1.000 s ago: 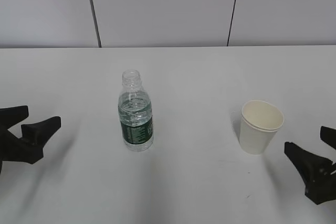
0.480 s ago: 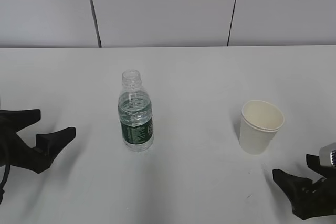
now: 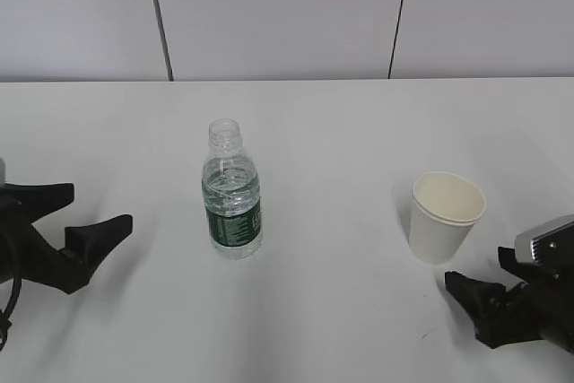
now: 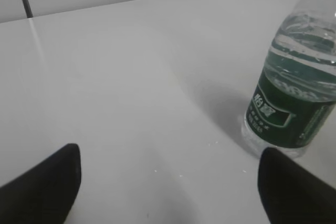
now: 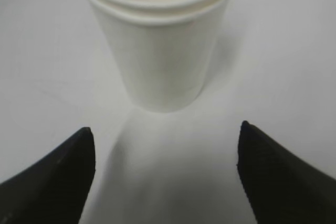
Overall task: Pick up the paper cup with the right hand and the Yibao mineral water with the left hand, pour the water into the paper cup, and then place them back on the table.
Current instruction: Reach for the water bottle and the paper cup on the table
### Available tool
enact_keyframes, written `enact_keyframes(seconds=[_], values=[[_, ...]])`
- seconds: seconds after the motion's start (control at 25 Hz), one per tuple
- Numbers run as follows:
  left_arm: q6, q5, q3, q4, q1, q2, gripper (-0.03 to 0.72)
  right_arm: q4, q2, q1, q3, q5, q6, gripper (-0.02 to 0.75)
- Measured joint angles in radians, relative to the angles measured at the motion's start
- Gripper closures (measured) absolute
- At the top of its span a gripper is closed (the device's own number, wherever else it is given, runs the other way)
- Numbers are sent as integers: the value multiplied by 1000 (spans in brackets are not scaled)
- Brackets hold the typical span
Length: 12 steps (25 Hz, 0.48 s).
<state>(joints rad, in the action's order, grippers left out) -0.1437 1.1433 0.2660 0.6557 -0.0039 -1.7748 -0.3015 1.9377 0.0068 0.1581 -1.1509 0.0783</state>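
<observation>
Bottle [image 3: 232, 203] upright mid-counter [image 3: 341, 132], cup [image 3: 444, 216] upright at its 3 o'clock, left claw [image 3: 85, 213] spread wide at bottle's 9 o'clock, right claw [image 3: 489, 280] spread wide near cup's 5 o'clock, both empty

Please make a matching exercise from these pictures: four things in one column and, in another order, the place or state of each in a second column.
Things:
1. Yibao mineral water
2. paper cup
3. left end effector
4. right end effector

Places or states:
A. open, low at the right edge, in front of the cup
B. upright, capless, left of centre on the table
C. open, at the left edge, apart from the bottle
D. upright, empty, on the right side

Pairs: 1-B, 2-D, 3-C, 4-A
</observation>
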Motion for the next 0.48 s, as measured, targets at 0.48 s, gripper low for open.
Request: enact_keyframes(seconds=[0.48], values=[[-28,1,65,80,0,-75,76,-60,61,0,81,-1,-17,76]])
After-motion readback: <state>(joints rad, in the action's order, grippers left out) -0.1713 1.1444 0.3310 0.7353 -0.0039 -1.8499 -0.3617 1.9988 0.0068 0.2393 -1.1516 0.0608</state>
